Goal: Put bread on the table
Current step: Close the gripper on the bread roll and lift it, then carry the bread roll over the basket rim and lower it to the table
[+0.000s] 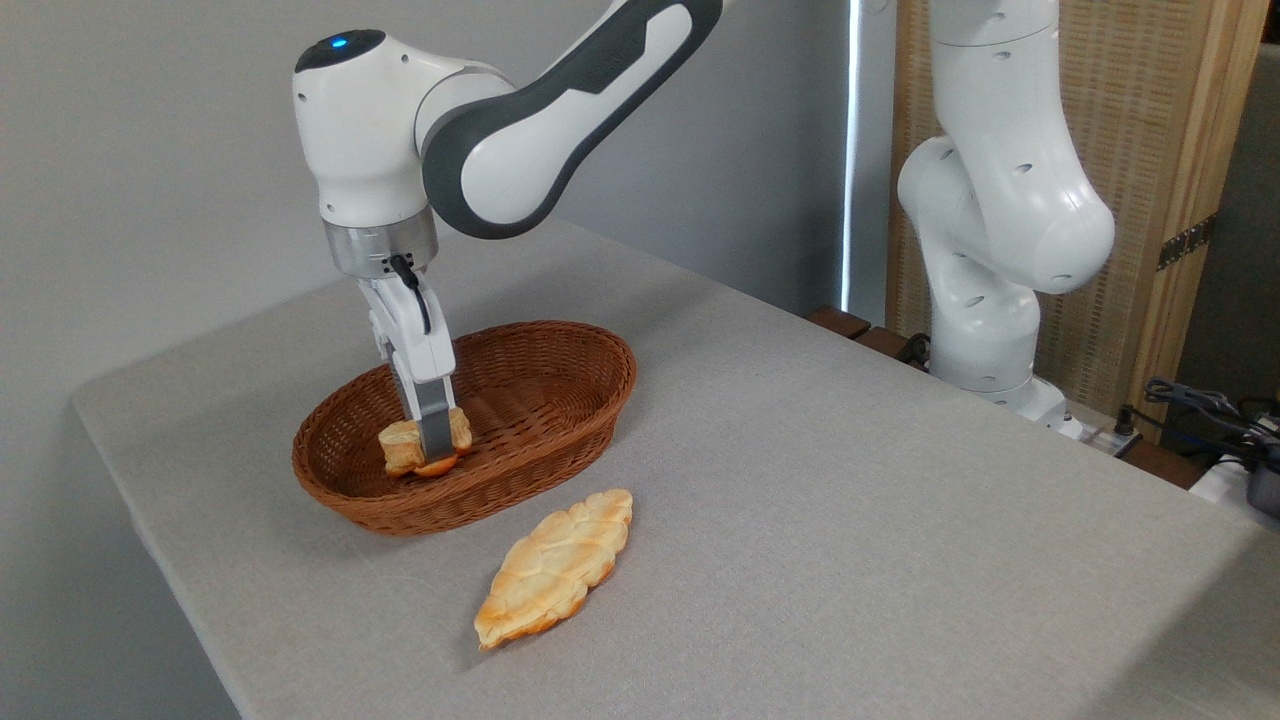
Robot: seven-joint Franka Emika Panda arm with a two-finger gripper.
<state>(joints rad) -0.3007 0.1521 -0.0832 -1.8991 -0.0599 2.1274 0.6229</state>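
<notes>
While the arm [520,130] reaches down vertically, its claw [436,445] grips the bread [405,447] inside the basket [540,400].

Breads: we count two — one small bun [405,447] and one long braided loaf [555,581]
Baskets: we see one — brown wicker [560,385]
Tables: one [850,480]
Robot arms: we count one [520,130]
Grippers: one [434,450]

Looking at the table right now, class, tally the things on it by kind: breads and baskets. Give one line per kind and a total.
Breads: 2, the small bun in the gripper inside the basket, and the braided loaf on the table.
Baskets: 1, the brown wicker basket.
Total: 3
</notes>
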